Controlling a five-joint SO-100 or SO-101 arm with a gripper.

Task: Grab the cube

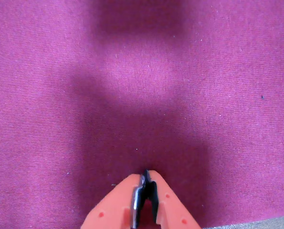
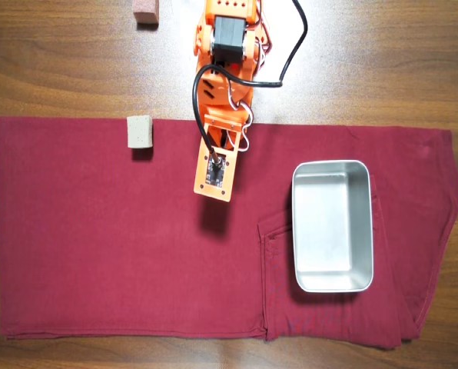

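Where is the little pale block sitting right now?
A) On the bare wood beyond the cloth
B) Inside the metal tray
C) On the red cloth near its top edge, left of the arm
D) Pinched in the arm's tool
C: the overhead view shows the pale block lying on the red cloth near its top edge, left of the arm and far from the metal tray; the wrist view shows the tool shut and empty.

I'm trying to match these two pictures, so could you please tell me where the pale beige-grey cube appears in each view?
Wrist view: the cube is not in it; only the dark red cloth and the shut orange claw at the bottom edge show.
Overhead view: the cube sits near the cloth's top edge, left of the arm.
Shared landmark: the cloth under the claw.
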